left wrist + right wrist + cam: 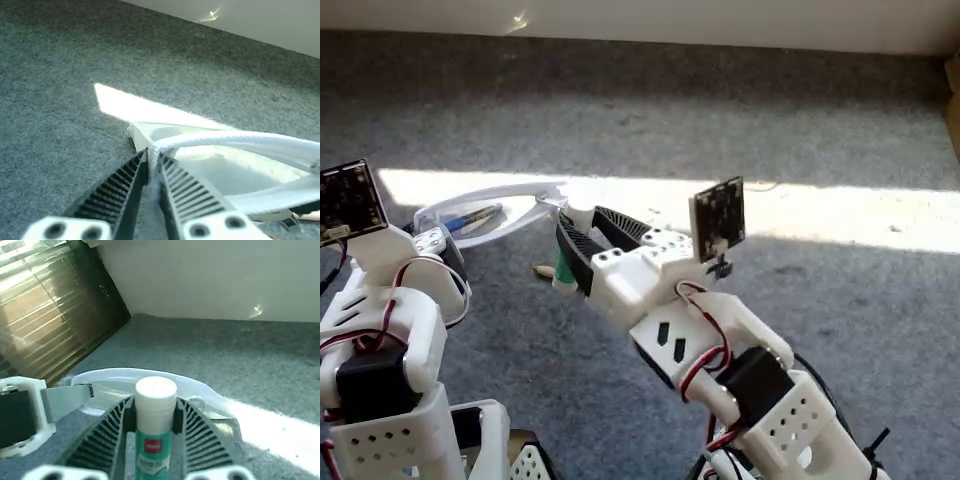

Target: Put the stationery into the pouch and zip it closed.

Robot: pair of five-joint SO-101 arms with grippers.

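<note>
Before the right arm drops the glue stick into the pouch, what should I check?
1. White-capped, green-labelled glue stick clamped in right gripper: ok.
2. Soft white zip pouch rim pinched in left gripper: ok.
3. Pouch mouth held open: ok.
4. Stick lined up above the mouth: cannot tell.
5. Slim blue pen already inside: ok.
</note>
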